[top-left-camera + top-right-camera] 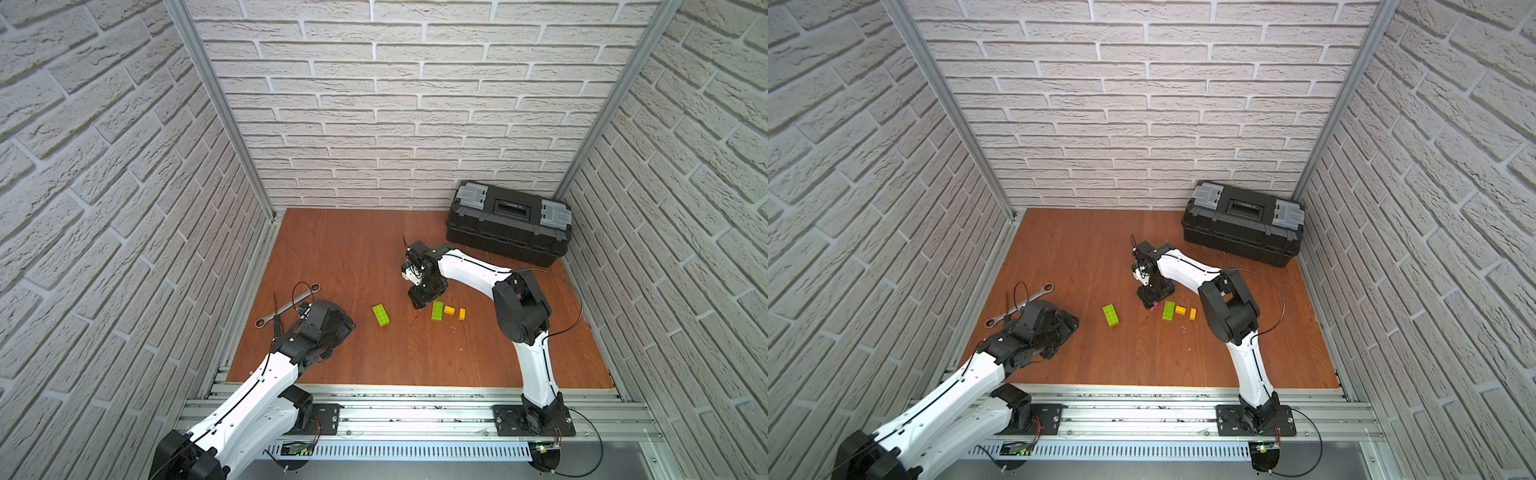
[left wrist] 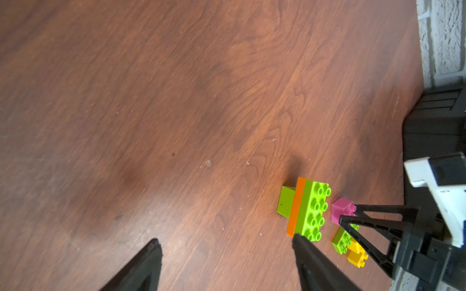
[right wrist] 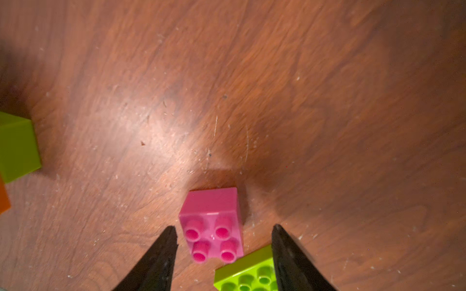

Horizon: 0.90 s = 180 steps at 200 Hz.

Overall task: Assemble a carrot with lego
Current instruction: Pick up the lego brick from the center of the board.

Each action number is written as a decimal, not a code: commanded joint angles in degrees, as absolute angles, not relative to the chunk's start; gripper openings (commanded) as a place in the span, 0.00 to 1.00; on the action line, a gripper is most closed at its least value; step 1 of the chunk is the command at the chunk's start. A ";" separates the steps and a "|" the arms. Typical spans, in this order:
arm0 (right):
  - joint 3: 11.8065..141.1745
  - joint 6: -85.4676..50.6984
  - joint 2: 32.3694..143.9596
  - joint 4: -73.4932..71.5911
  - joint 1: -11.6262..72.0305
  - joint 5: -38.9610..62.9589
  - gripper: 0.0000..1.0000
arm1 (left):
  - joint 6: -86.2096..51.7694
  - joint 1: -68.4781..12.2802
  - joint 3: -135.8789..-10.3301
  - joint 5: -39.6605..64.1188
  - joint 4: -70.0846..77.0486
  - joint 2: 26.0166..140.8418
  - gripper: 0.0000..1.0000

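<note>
Right hand [image 3: 224,226] astride pink brick [image 3: 211,204], mostly hidden from above

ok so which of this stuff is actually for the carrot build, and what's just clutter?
For the job:
green-and-orange stack
pink brick
loose green brick
yellow brick
second yellow brick

Just lying about:
wrench
screwdriver
black toolbox

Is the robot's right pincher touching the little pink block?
Apart. The right wrist view shows bare wood between the small pink studded plastic brick and each black fingertip of the right gripper.
</note>
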<state>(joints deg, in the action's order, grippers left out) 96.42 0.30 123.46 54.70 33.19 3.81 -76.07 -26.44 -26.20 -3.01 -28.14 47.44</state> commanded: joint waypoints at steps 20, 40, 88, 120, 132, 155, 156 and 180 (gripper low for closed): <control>97.76 0.22 124.28 55.20 33.83 2.46 0.54 | -75.36 -26.87 -27.77 -2.81 -26.13 47.68 0.84; 98.07 0.04 124.28 55.45 34.14 2.46 0.51 | -75.41 -26.94 -27.77 -2.60 -25.85 48.01 0.84; 98.23 -1.04 124.23 55.87 34.87 1.28 0.45 | -75.32 -26.96 -27.66 -2.55 -25.75 48.25 0.84; 98.95 -2.87 123.51 56.64 35.07 0.70 0.37 | -75.08 -26.92 -27.60 -2.47 -25.44 48.42 0.84; 99.68 -4.01 122.91 57.29 35.13 0.53 0.32 | -74.84 -26.93 -27.60 -2.47 -25.06 48.79 0.85; 101.61 -6.32 121.83 59.35 35.08 0.46 0.25 | -74.22 -26.89 -28.01 -1.94 -23.72 50.59 0.84; 101.74 -6.45 121.78 59.47 35.12 0.49 0.25 | -74.20 -26.93 -28.07 -1.94 -23.68 50.70 0.84; 104.87 -9.47 120.90 62.82 35.16 0.39 0.22 | -73.19 -26.90 -29.15 -0.89 -22.79 53.51 0.84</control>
